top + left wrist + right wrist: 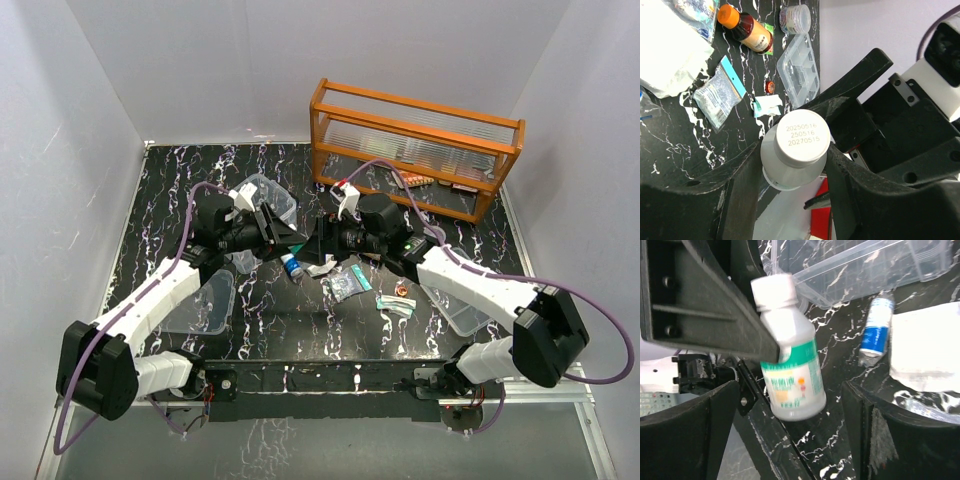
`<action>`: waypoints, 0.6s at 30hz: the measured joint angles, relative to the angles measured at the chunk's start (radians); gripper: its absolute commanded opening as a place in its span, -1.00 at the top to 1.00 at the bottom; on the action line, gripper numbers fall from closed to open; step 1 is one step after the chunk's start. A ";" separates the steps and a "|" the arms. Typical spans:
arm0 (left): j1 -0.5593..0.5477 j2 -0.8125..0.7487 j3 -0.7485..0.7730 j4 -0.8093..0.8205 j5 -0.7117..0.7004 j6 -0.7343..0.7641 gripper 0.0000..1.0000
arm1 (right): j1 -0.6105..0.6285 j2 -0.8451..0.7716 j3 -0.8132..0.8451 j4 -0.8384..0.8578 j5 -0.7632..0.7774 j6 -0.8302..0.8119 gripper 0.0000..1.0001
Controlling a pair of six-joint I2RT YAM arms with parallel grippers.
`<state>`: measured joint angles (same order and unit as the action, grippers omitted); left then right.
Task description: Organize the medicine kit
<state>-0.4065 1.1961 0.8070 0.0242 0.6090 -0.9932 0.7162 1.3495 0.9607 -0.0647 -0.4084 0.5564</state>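
Note:
A white medicine bottle (800, 145) with a green label (790, 375) is held in the air at the middle of the table. My left gripper (795, 165) is shut on it near its neck, and the dated cap faces the left wrist camera. My right gripper (790, 425) is open, with its fingers on either side of the bottle's lower half and not touching it. The medicine kit (268, 195), a clear plastic box, stands open just behind the two grippers (305, 240) and shows in the right wrist view (865, 265). Its clear lid (205, 300) lies at the front left.
A blue-and-white tube (875, 332) and a white pack (925, 345) lie under the grippers. A brown bottle with an orange cap (747, 30), a sachet (720, 95), a small round jar (795, 17) and a clear compartment case (799, 70) lie right. The orange rack (415, 145) stands at the back right.

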 measured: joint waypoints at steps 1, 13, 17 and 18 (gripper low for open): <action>0.003 0.006 0.021 -0.019 -0.009 0.011 0.20 | 0.000 -0.013 0.000 -0.013 0.014 -0.001 -0.69; 0.215 0.095 0.277 -0.248 -0.173 0.123 0.24 | 0.002 -0.322 -0.010 -0.117 0.293 -0.002 -0.70; 0.256 0.143 0.328 -0.294 -0.294 0.142 0.25 | 0.002 -0.379 -0.050 -0.130 0.359 0.021 -0.69; 0.257 0.156 0.335 -0.296 -0.314 0.143 0.25 | 0.002 -0.392 -0.067 -0.127 0.372 0.029 -0.69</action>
<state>-0.1497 1.3521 1.1416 -0.2718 0.2947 -0.8501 0.7181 0.9573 0.8940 -0.1921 -0.0368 0.5850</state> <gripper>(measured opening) 0.471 0.849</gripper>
